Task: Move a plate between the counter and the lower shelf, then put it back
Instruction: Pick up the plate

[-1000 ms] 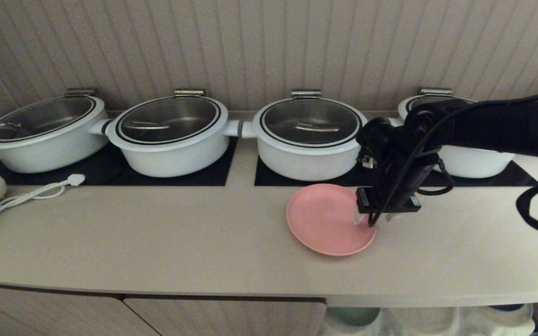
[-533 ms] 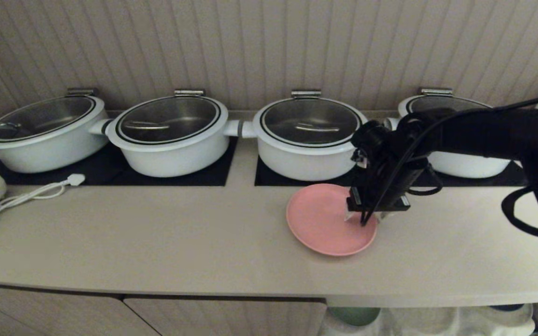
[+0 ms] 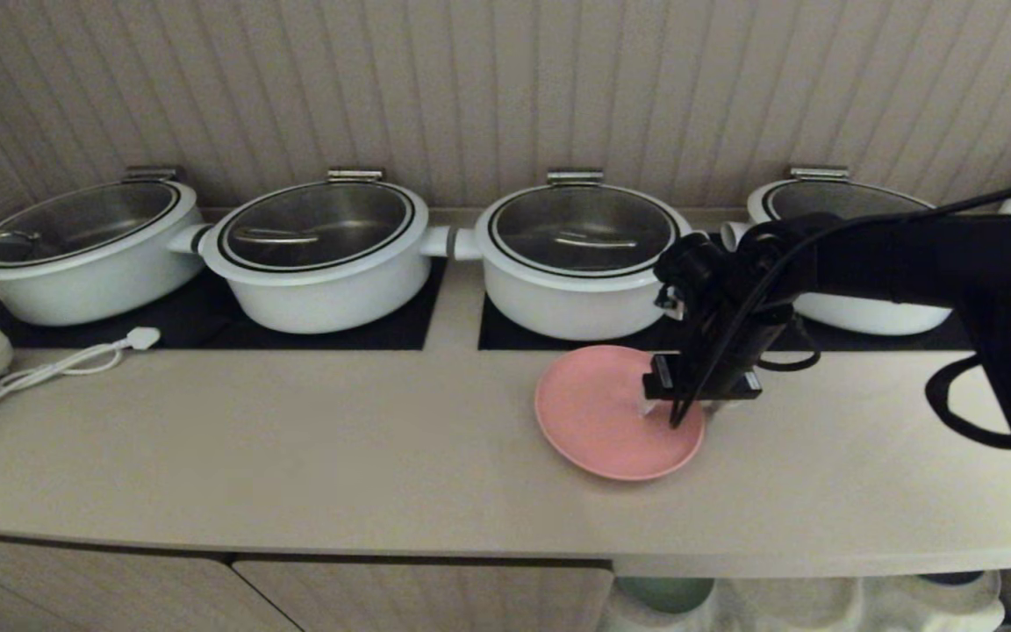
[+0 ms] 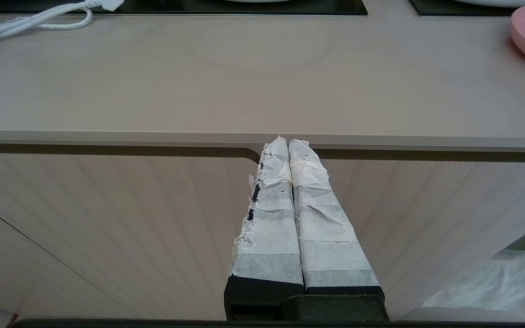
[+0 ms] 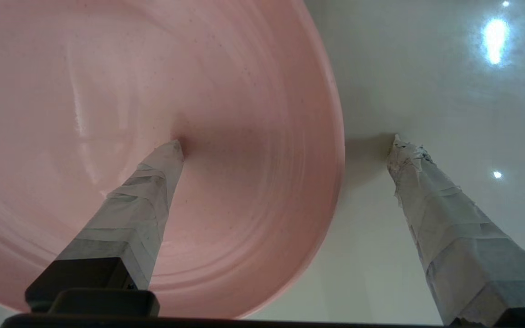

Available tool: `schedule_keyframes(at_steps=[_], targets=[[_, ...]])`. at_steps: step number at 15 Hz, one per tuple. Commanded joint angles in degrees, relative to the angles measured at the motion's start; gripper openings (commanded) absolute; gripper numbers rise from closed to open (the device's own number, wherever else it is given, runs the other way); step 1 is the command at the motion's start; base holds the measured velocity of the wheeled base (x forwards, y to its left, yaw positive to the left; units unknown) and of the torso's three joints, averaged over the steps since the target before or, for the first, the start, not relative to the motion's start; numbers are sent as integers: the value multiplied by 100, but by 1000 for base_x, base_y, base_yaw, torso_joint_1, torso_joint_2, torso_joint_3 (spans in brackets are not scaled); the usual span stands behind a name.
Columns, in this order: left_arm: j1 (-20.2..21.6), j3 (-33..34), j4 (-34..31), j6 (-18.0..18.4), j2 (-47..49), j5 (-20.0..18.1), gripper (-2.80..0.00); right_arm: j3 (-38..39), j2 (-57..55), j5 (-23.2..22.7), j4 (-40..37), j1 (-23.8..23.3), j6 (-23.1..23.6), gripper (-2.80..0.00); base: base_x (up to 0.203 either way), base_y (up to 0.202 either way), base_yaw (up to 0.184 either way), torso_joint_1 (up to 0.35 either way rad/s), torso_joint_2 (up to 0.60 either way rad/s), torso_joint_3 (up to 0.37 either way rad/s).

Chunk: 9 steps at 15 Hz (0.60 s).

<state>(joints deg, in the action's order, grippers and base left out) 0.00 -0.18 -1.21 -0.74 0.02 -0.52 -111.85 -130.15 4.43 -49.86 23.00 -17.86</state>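
the counter [image 3: 295, 448] spreads under the right gripper [image 5: 285, 141], bearing the plate [image 3: 598, 421] flat below it. the gripper's jaws stand wide, straddling the plate's rim: one fingertip over the plate, the other over bare counter. the left gripper [image 4: 288, 143], fingers pressed together, hangs before the counter's edge.

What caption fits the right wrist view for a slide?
Open right gripper straddles the pink plate's rim on the counter, one finger inside, one outside.
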Motion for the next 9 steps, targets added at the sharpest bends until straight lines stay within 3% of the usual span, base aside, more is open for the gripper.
schedule_keyframes(at_steps=[1,4,5,9], targets=[[0,1,-2,-5,-2,-1,-280,5,-54,6,-15,-8,-16,0,0,0,0,0,0,0],[0,1,-2,4,-2,-1,-280,5,-45,-12,-20,-29,-16,0,0,0,0,0,0,0],[0,1,-2,-5,-2,-1,-280,5,-45,-12,-24,-33,-16,-280,0,0,0,0,0,0],[0,1,-2,-5,-2,-1,-280,5,-28,-12,-41,-33,-16,-280,0,0,0,0,0,0]])
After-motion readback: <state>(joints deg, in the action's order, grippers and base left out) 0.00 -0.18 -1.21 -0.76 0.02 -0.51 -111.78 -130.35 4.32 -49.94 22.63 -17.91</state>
